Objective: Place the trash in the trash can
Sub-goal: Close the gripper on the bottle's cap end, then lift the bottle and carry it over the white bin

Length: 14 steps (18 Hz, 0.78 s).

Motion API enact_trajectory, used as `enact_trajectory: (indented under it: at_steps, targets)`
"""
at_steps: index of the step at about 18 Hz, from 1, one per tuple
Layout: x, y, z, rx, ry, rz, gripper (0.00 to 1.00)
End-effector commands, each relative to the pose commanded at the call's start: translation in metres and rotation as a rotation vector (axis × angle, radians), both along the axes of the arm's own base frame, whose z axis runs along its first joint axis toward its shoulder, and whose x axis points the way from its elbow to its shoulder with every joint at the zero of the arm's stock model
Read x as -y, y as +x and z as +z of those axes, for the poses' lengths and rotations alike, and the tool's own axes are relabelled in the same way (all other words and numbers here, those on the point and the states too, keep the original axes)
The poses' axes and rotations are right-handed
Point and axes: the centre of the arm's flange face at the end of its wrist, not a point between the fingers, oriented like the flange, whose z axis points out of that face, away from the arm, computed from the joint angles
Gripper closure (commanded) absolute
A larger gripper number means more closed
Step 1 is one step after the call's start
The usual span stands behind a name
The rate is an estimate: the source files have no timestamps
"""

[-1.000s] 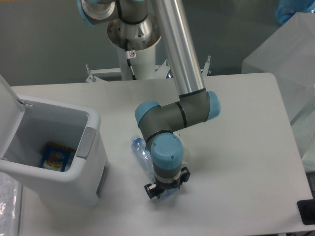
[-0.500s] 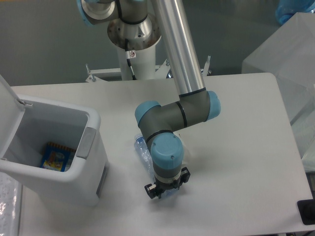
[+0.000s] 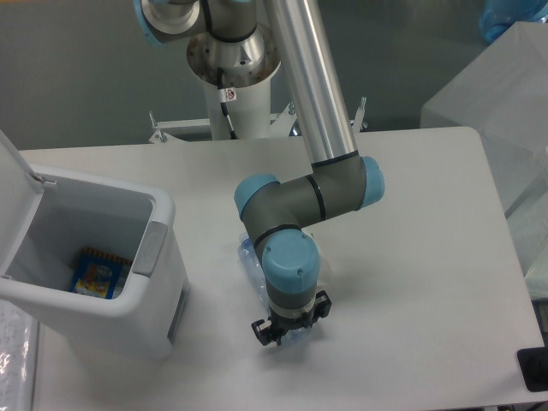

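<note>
The trash in view is a clear crushed plastic bottle lying on the white table just right of the trash can. Most of it is hidden under my arm's wrist. My gripper points straight down over the bottle's near end, and its jaws look shut on the bottle, with a bluish bit of plastic showing between them. The trash can is a white rectangular bin at the left, with its hinged lid raised and a grey latch on its rim.
A flat blue-and-yellow packet lies inside the bin. The arm's base stands at the table's back edge. A translucent box is at the far right and a black object at the bottom right corner.
The bottle's visible far end has slid a little right and toward the arm. The gripper has stayed in place over the bottle.
</note>
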Motion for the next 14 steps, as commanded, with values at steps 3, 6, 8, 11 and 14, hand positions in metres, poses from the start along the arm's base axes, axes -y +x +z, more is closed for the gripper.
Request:
enact_trajectory:
  at_steps: [3, 6, 8, 11, 14]
  targets:
    - [0.001, -0.001, 0.006, -0.006, 0.007, -0.002, 0.35]
    - [0.005, -0.005, 0.034, -0.036, 0.040, 0.002, 0.35]
    - [-0.002, -0.015, 0.063, -0.076, 0.084, 0.005, 0.35]
    - [-0.012, -0.039, 0.119, -0.153, 0.170, 0.019, 0.35]
    - [-0.019, -0.053, 0.163, -0.208, 0.239, 0.017, 0.35]
